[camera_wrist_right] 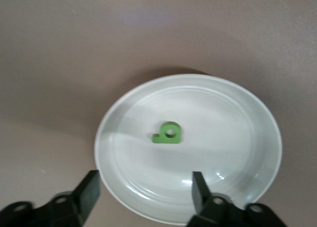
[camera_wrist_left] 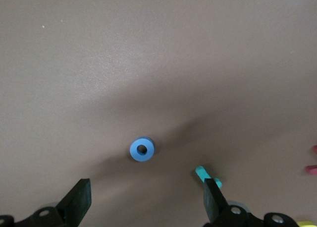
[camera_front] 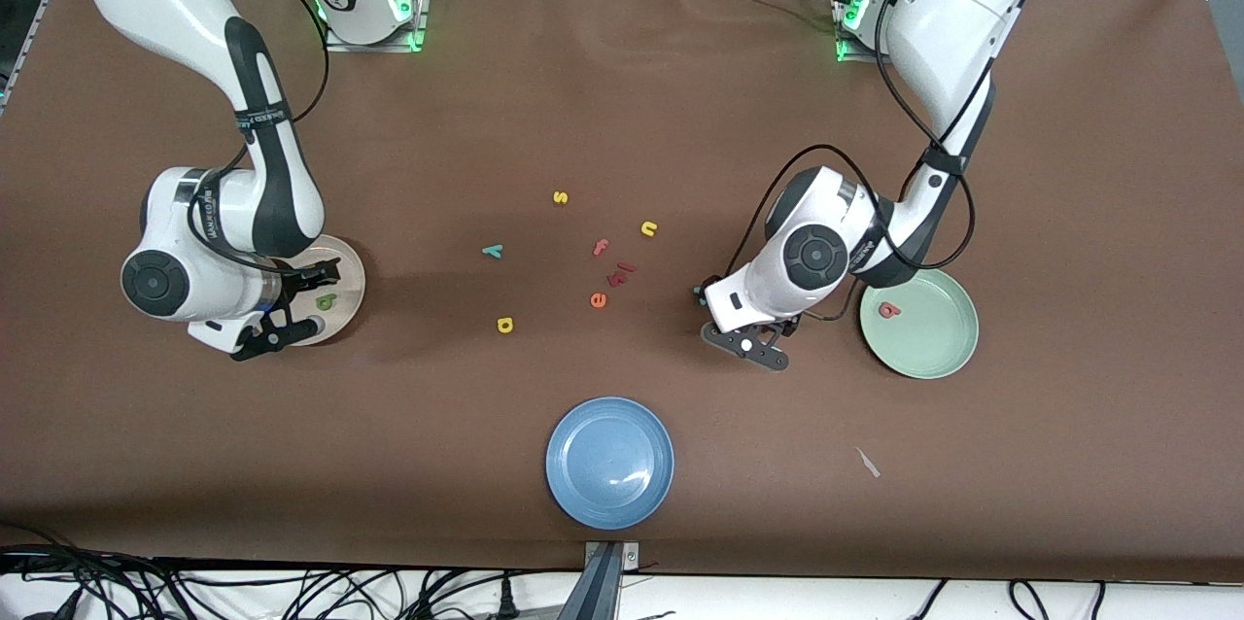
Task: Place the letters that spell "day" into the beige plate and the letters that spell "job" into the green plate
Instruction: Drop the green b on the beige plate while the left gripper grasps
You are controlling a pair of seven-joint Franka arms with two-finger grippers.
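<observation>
Over the beige plate [camera_wrist_right: 257, 113] the right gripper [camera_wrist_right: 143, 192] hangs with jaws apart above the green d [camera_wrist_right: 167, 133] lying inside, so lift straight up, while the left gripper [camera_wrist_left: 143, 202], also spread, should centre on the blue o [camera_wrist_left: 142, 149] before closing.

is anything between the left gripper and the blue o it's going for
Nothing visible. In the left wrist view the blue o lies flat on bare mat, with the open left gripper above it. The teal j lies beside it, apart, not between them.
</observation>
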